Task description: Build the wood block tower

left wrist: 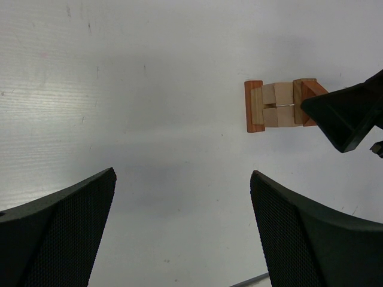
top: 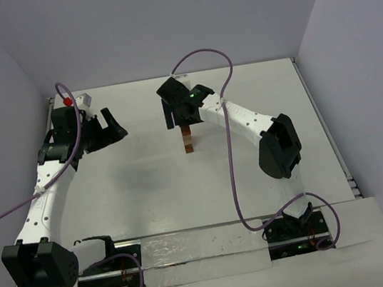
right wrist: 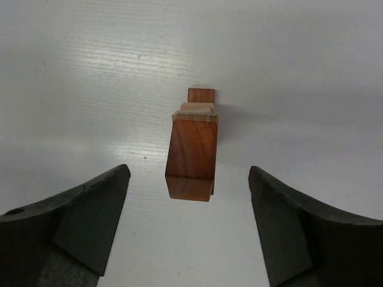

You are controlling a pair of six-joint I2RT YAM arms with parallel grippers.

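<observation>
The tower (top: 187, 141) is a narrow stack of tan and reddish-brown wood blocks standing upright near the table's middle. Seen from above in the right wrist view, its top block (right wrist: 191, 156) is reddish brown, with tan blocks (right wrist: 196, 109) below. My right gripper (top: 181, 118) hangs directly over the tower, open. Its fingers (right wrist: 90, 221) stand apart from the top block on both sides and touch nothing. In the left wrist view the tower (left wrist: 276, 106) lies to the right, with a right finger (left wrist: 347, 116) beside its top. My left gripper (top: 117, 128) is open and empty, well left of the tower.
A small red-and-white fitting (top: 73, 101) sits on the left arm's wrist. Purple cables (top: 230, 152) loop over both arms. Walls close the table (top: 147, 186) at the back and sides.
</observation>
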